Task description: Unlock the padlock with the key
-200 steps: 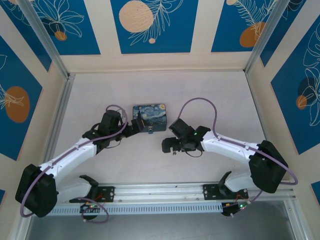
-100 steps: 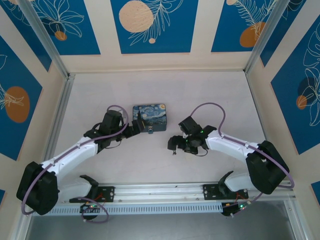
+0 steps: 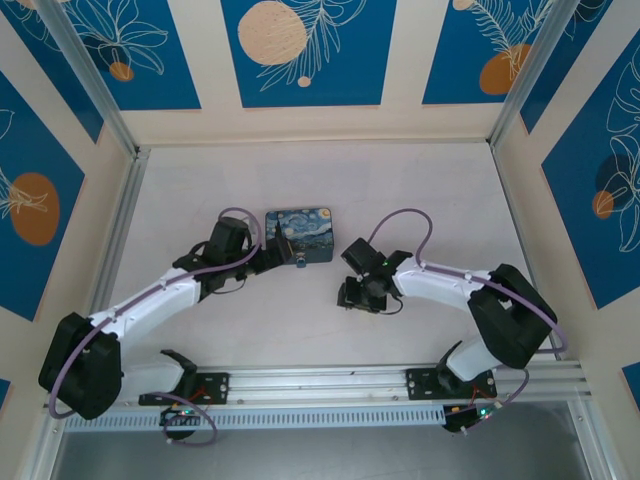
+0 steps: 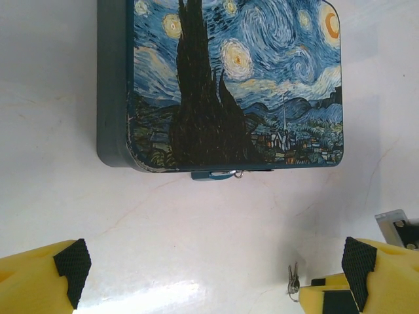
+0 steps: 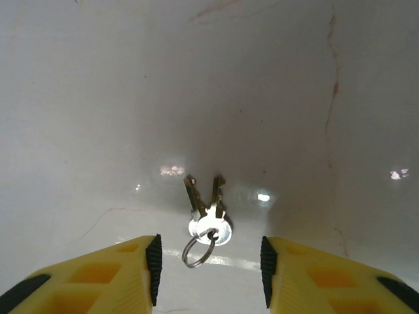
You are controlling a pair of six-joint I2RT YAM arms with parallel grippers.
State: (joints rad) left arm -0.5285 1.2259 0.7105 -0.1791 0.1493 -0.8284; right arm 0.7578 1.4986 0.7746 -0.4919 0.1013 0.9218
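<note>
Left gripper [image 4: 215, 265] was spread wide, holding nothing, just short of the rectangular blue-and-yellow painted tin box [image 4: 229, 78]. Small dark-bluish padlock [image 4: 215, 174] with silvery shackle sat against the tin's edge facing that gripper. Further right, thin silvery metal key [image 5: 194, 199], ringed with a twin, lay flat on the white table [image 5: 98, 98] between the right gripper [image 5: 209, 268] fingers. Jaws were at a middling gap, not touching it.

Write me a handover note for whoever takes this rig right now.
Left gripper: open, empty, facing the padlock side of the tin.
Right gripper: open, straddling the key, not gripping it.
Key: flat on the table, on a ring with a second key.
Padlock: on the tin's front edge.
Done: right gripper lined up on key.
Left: grasp key, insert, turn.
</note>
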